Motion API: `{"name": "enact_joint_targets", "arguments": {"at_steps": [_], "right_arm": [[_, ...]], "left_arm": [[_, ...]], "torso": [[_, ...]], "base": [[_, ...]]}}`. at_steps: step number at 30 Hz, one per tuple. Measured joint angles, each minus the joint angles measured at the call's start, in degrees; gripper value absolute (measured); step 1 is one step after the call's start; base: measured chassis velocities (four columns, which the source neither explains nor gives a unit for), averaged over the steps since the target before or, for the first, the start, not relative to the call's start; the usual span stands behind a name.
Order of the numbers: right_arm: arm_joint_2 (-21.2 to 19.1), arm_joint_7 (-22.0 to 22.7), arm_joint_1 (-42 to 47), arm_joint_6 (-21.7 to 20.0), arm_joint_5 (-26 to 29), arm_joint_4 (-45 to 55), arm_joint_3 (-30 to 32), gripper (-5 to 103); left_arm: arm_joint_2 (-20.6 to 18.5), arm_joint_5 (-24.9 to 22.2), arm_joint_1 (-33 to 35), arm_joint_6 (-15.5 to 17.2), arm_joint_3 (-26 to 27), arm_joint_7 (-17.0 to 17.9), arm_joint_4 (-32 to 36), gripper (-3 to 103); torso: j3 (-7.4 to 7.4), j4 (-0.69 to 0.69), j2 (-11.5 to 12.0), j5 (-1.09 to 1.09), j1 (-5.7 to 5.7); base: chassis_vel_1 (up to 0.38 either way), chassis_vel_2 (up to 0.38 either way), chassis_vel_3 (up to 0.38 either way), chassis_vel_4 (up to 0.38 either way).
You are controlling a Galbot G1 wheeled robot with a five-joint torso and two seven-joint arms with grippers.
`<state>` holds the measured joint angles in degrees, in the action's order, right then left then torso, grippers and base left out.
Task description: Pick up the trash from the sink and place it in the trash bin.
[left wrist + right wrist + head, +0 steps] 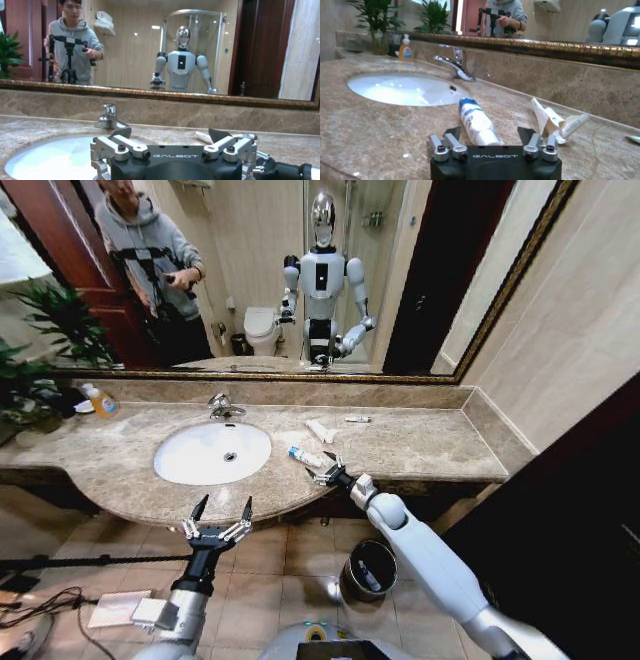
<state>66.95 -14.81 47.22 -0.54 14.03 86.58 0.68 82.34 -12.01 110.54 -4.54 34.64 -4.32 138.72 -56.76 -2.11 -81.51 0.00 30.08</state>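
The white oval sink is set in the marble countertop. To its right, on the counter, lies trash: a white tube with a blue end, a white wrapper and a small tube. My right gripper is open at the near end of the blue-ended tube, with a finger on each side of it. My left gripper hangs open in front of the counter edge below the sink and holds nothing. The dark round trash bin stands on the floor under my right arm.
A chrome faucet stands behind the basin. An orange soap bottle and plants are at the counter's far left. The mirror runs along the back wall. A cable and a paper lie on the floor tiles.
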Motion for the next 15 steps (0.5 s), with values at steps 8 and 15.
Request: {"name": "enact_joint_targets", "arguments": {"at_steps": [8, 15], "right_arm": [[0.2, -0.5, -0.1, -0.3, -0.2, -1.0, 0.8, 52], [-0.4, -1.4, 0.8, 0.1, 0.1, -0.8, 1.6, 24]], "left_arm": [[0.0, 0.0, 0.0, 0.0, 0.0, 0.0, 0.0, 100], [0.0, 0.0, 0.0, 0.0, 0.0, 0.0, 0.0, 100]], "torso": [[0.00, 0.00, 0.0, 0.01, 0.00], [0.00, 0.00, 0.0, 0.00, 0.00]], "base": [[0.000, 0.000, 0.000, 0.000], [0.000, 0.000, 0.000, 0.000]]}}
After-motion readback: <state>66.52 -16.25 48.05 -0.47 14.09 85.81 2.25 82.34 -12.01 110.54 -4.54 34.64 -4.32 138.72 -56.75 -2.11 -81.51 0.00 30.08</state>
